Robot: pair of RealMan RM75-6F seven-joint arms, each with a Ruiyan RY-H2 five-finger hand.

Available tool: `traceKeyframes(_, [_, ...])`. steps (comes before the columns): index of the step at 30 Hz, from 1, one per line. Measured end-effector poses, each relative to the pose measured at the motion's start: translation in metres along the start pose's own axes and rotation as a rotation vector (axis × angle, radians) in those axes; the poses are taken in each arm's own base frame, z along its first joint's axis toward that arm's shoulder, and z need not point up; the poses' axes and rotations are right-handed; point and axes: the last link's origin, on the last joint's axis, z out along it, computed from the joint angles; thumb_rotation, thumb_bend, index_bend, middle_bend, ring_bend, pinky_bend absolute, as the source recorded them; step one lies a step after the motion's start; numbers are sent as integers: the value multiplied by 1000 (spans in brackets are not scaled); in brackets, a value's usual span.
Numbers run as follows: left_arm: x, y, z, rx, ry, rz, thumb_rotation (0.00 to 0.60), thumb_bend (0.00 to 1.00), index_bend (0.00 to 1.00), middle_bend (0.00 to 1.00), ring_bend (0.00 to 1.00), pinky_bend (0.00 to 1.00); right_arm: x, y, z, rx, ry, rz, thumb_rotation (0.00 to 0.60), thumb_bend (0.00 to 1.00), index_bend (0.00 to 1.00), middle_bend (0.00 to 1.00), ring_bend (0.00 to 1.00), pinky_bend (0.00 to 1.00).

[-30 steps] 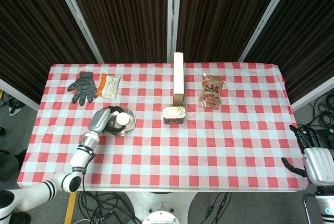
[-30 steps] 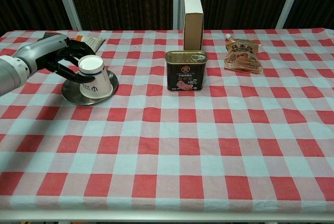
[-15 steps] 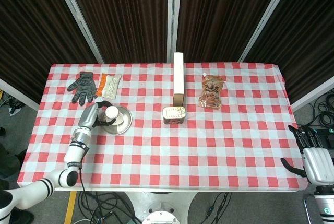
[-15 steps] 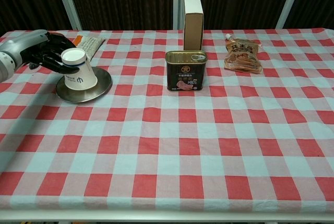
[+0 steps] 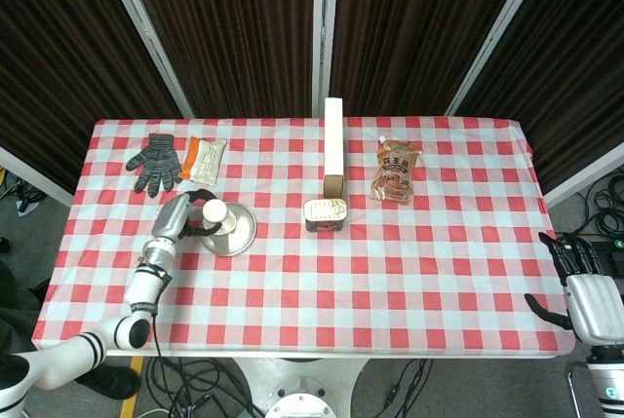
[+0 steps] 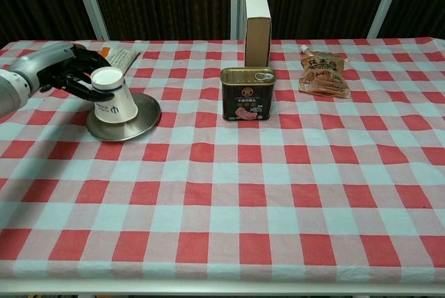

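- Gripping the paper cup with my left hand, I have my fingers curled round its upturned base from the far left side, so the hold is closed on the cup and nothing else.
- The cup stands upside down and tilted on the metal plate, its mouth resting on the plate; the tilt looks to me like the result of my hand pulling on the top while the rim stays seated.
- From the head view the same left hand sits just beside the plate, with the cup towards the plate's left part.
- My right hand hangs off the table's right edge, well apart from everything; its fingers are spread and it holds nothing.
- Behind my left hand lie a striped glove and an orange packet, near each other at the far left of the checked tablecloth.
- At the middle stands a meat tin, with a tall box upright just behind it, and a soft pouch lies flat to their right.
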Motion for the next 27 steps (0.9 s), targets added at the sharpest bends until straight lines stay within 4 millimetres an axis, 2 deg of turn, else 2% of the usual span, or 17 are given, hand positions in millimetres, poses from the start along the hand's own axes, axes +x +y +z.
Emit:
traceKeyframes(5, [8,-11,1,45,11,-43,600,277,552,392,258,214,-2,-1,-1,2,-6,2,600,146,43,153,0,52])
traceKeyframes(14, [-13,12,-12,-61,-45,-19,600,275,552,391,258,214,0,-2,-1,8,1,-3,600,145,43,153,0,52])
traceKeyframes(17, [-9,9,-8,-47,-29,-9,600,276,552,391,258,214,1,-2,-1,9,3,-3,600,146,43,152,0,52])
traceKeyframes(23, [10,-11,3,42,25,-15,600,277,553,391,258,213,-1,-3,0,19,-3,0,600,146,43,152,0,52])
traceKeyframes(27, [7,-9,0,35,6,-22,600,276,552,391,258,214,-3,-4,0,21,-7,3,600,146,43,152,0,52])
